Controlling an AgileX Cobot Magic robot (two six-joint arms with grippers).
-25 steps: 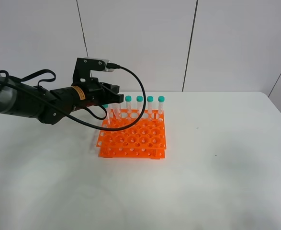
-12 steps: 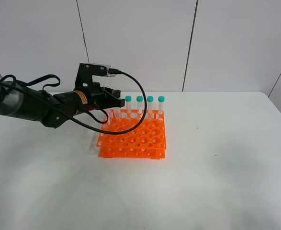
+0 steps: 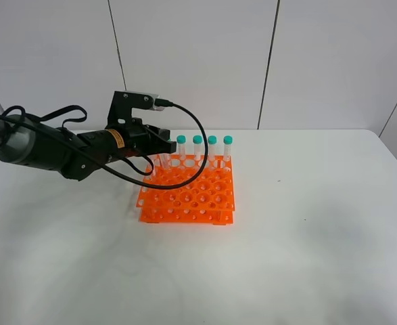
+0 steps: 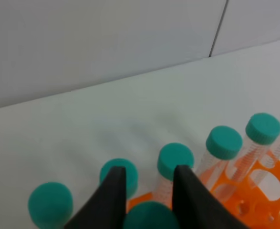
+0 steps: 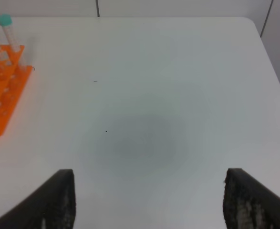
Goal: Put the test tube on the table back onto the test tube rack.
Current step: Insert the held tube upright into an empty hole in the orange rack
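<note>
White surface carried the test tube rack; left tool, reaching level from frame left, clamped a test tube.

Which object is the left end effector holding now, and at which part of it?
The left end effector is shut on a test tube, gripping it at the teal cap. The right end effector is open and holds nothing.

The high view looks down from the front over the whole counter toward the back wall. The left wrist view sits very close over the rack, facing the wall. The right wrist view looks down across bare counter, sharing the rack's corner.
</note>
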